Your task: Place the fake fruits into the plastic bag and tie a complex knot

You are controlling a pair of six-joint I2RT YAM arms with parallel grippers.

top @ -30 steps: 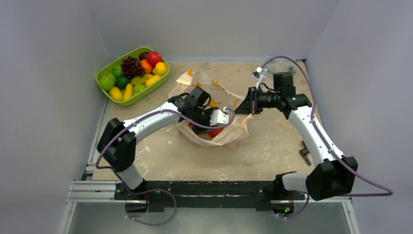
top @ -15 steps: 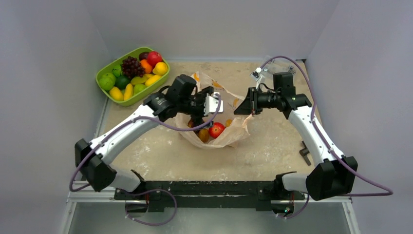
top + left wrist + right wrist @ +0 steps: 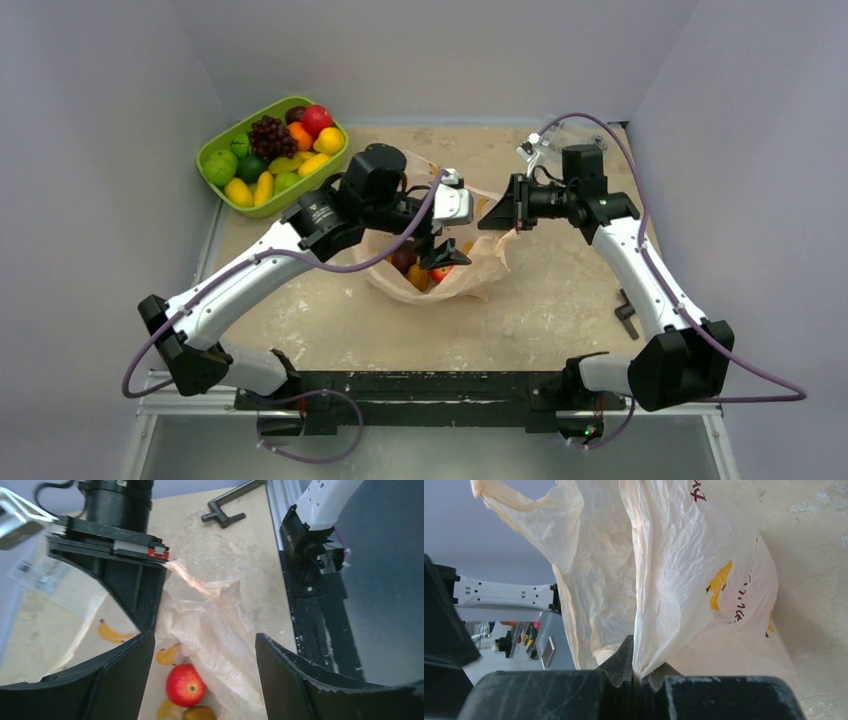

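Beige table (image 3: 560,300) underneath, and mid-table sits the peach bag (image 3: 478,268), mouth up. Off to the bag's far left lies the green tray (image 3: 207,152), loaded with fruits (image 3: 275,160). Right gripper (image 3: 497,215) is at the bag's right rim, fingers pressed together on a fold of plastic, holding that side up. Left gripper (image 3: 437,250) hovers over the bag's mouth, fingers spread wide, nothing between them. Straight below them, inside the bag, is a red apple (image 3: 185,685) with a couple of yellowish pieces beside it. My read: loading is done. Next for those open fingers is the bag's right rim, by the right gripper. Tying not yet begun.
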